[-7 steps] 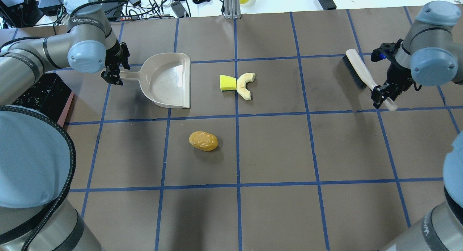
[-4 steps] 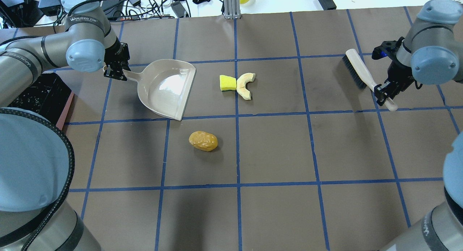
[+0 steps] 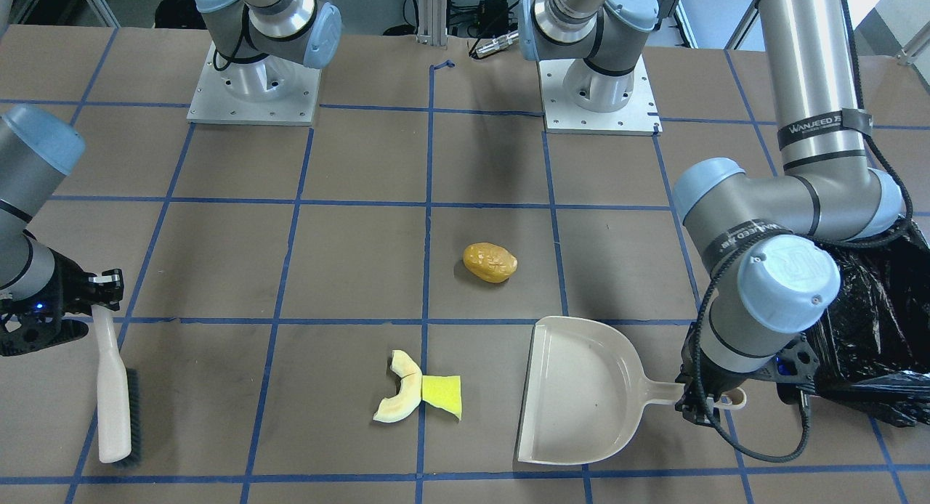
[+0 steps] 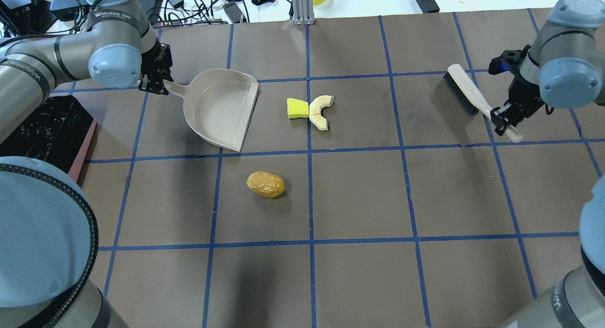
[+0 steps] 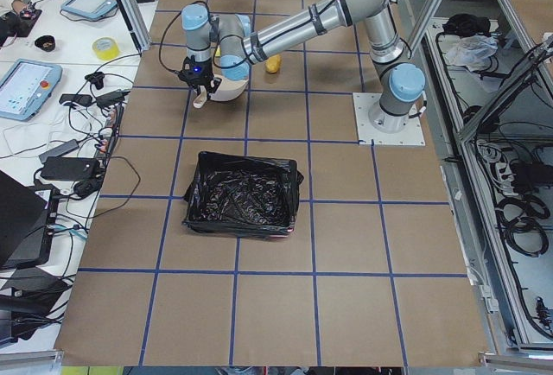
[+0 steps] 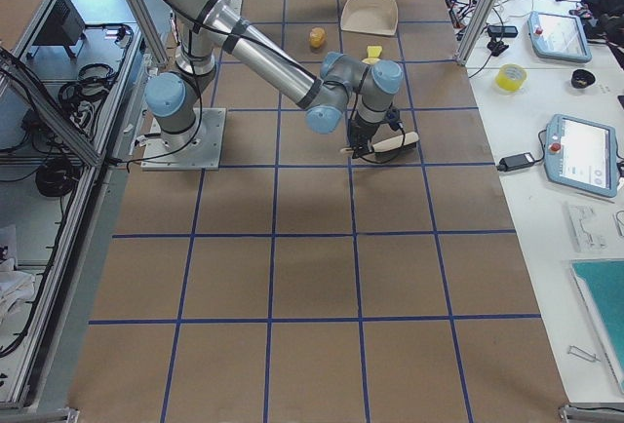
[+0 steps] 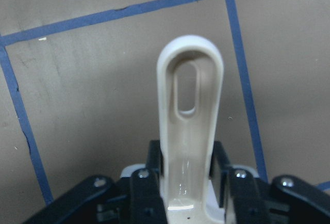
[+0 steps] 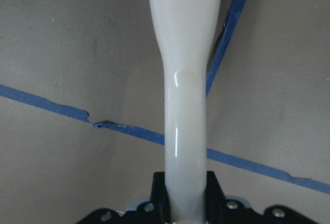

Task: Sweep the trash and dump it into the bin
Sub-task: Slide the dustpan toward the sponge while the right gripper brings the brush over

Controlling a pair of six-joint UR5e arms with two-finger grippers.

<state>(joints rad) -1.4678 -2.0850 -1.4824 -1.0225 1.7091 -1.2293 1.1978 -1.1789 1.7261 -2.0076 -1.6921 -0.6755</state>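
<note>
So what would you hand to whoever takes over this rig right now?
The left gripper has its jaws shut on the dustpan handle. The right gripper has its jaws shut on the brush handle.
The sponge piece and rind lie touching, just off the pan's open mouth. The potato-like lump lies apart, nearer the robot. The bin sits on the left arm's side, with no scraps visible inside.
Done: both tools grasped.
Left: sweep all three scraps into the pan and dump them into the bin.
</note>
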